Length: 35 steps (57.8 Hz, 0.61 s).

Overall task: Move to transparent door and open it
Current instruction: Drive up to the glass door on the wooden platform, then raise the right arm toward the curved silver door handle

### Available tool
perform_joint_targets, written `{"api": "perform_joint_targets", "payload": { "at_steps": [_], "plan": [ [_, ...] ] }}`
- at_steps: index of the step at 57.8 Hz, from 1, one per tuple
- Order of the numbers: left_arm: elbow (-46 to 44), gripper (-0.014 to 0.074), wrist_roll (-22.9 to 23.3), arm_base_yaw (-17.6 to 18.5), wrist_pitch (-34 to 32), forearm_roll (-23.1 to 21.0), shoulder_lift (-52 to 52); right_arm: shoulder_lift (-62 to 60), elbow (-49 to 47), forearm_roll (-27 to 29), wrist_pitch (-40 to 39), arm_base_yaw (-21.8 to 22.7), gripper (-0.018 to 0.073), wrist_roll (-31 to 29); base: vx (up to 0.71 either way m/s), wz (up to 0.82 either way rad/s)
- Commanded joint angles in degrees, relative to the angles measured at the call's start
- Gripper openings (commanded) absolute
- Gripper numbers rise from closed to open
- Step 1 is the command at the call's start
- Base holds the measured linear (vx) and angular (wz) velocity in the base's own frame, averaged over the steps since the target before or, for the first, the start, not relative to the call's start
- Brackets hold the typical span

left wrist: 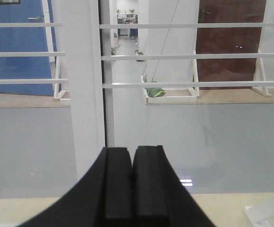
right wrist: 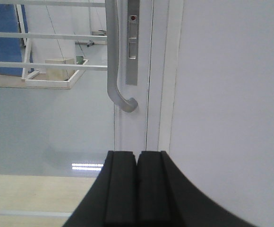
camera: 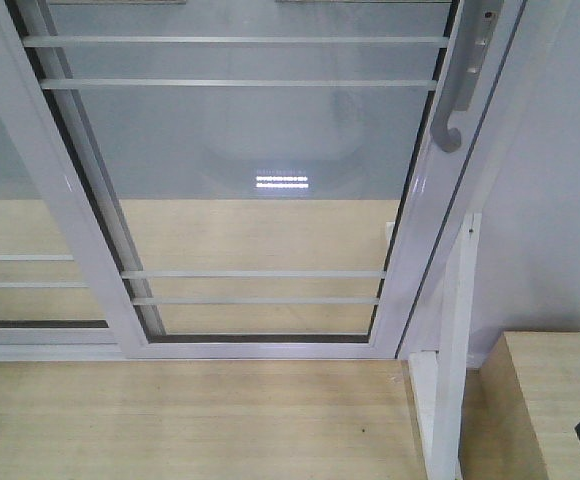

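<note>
The transparent door [camera: 260, 150] fills the front view: clear glass in a white frame with thin white bars, standing closed against the right jamb. Its curved grey handle [camera: 457, 105] hangs on the right stile. In the right wrist view that handle [right wrist: 114, 71] rises just above and left of my right gripper [right wrist: 137, 153], which is shut with nothing in it and short of the stile. My left gripper [left wrist: 131, 150] is shut and empty too, facing the white upright [left wrist: 82, 85] where the glass panels [left wrist: 198, 118] overlap.
A handle-less barred glass panel [camera: 10, 230] stands to the left. A white wall [camera: 570, 170] and a white frame post [camera: 452, 350] flank the door on the right, beside a light wooden box [camera: 540, 400]. Wood flooring [camera: 190, 420] lies before the sill.
</note>
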<state>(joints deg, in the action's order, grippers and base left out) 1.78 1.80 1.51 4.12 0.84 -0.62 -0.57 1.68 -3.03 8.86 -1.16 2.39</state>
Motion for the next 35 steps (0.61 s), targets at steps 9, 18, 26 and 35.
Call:
{"api": "perform_joint_targets", "payload": {
  "at_steps": [9,18,26,35],
  "plan": [
    [0.53,-0.0006,0.22,0.42,-4.73,-0.14,-0.73,-0.88,0.26,-0.47,-4.89,0.03,-0.0009,0.02,0.15,-0.01],
    [0.53,-0.0006,0.22,0.42,-4.73,-0.14,-0.73,-0.88,0.26,-0.47,-4.89,0.03,-0.0009,0.02,0.12,0.00],
    [0.44,-0.0006,0.22,0.40,-5.55,-0.14,2.04,0.64,0.25,-0.47,-5.84,0.27,-0.0009,0.02,0.03,-0.03],
    [0.44,-0.0006,0.22,0.40,-3.41,-0.14,2.05,1.69,0.25,-0.47,-4.55,0.01,-0.0009,0.02,-0.02,0.02]
  ]
}}
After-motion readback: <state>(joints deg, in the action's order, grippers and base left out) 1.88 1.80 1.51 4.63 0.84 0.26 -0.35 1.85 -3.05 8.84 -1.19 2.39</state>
